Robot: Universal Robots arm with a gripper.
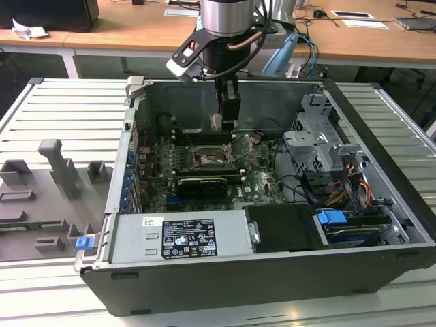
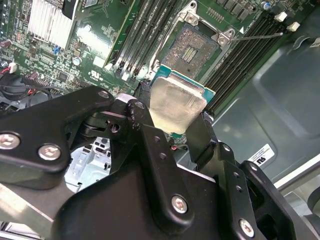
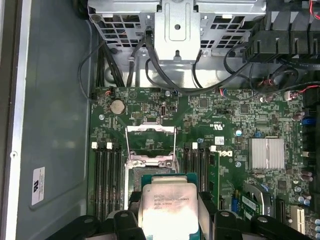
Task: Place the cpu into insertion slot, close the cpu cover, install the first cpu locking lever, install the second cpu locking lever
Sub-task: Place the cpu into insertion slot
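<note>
**Over the open insertion slot inside the computer case [image 1: 204, 286], the tool is gripping the cpu by two opposite edges.**

In the exterior view the tool [image 1: 227, 117] is reaching down into the case and hanging above the green circuit board [image 3: 225, 115]. Its fingers [image 2: 141, 116] are pinching only the sides of the cpu [image 2: 176, 102]. This is leaving the chip's underside free, which looks meant to let it go down flat. In the second wrist view the chip is hovering clear of the insertion slot [image 2: 192, 47], just to one side of it and not yet seated. In the first wrist view the cpu cover [image 3: 150, 129] is standing swung up on its hinge. That is leaving the socket's contacts bare, so nothing is barring the way in. The black memory slots [image 3: 107, 175] are flanking the socket on both sides, and the grip is staying as wide as the cpu.
</note>
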